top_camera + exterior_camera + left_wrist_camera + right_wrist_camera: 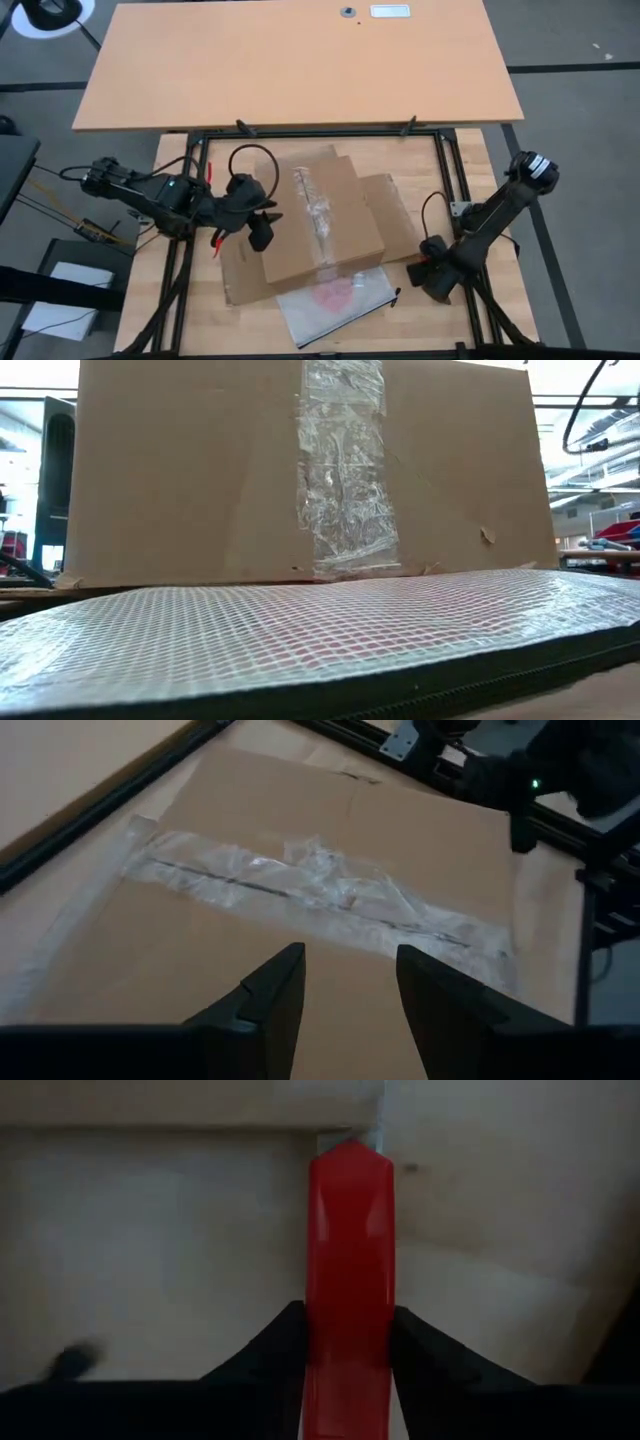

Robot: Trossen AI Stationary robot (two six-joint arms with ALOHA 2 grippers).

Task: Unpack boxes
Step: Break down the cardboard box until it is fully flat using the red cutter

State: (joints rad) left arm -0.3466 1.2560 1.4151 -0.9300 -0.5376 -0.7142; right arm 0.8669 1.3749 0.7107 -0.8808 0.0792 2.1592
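Note:
The brown cardboard box (320,225) stands mid-table with its taped side up, flaps spread flat on the table around it; a crinkled clear tape strip (300,890) runs across the top. My left gripper (265,228) hovers open over the box's left edge, with nothing between its fingers (350,982). To the right of the box, my right gripper (432,275) points down, shut on the red-handled box cutter (348,1230). A clear zip bag (335,300) with a red item lies flat in front of the box, filling the low view (300,630). My right gripper pinches the box cutter's red handle (348,1335) between its two fingers, one on each long side. The fingers come from above, pointing down, and lie across the handle. The cutter's pointed end (350,1155) reaches out over the wooden table; whether it is lifted, I cannot tell.
A large wooden board (300,60) spans the far side. Black frame rails (320,135) border the work area at the back and both sides. The box wall (200,480) blocks the low view behind the bag.

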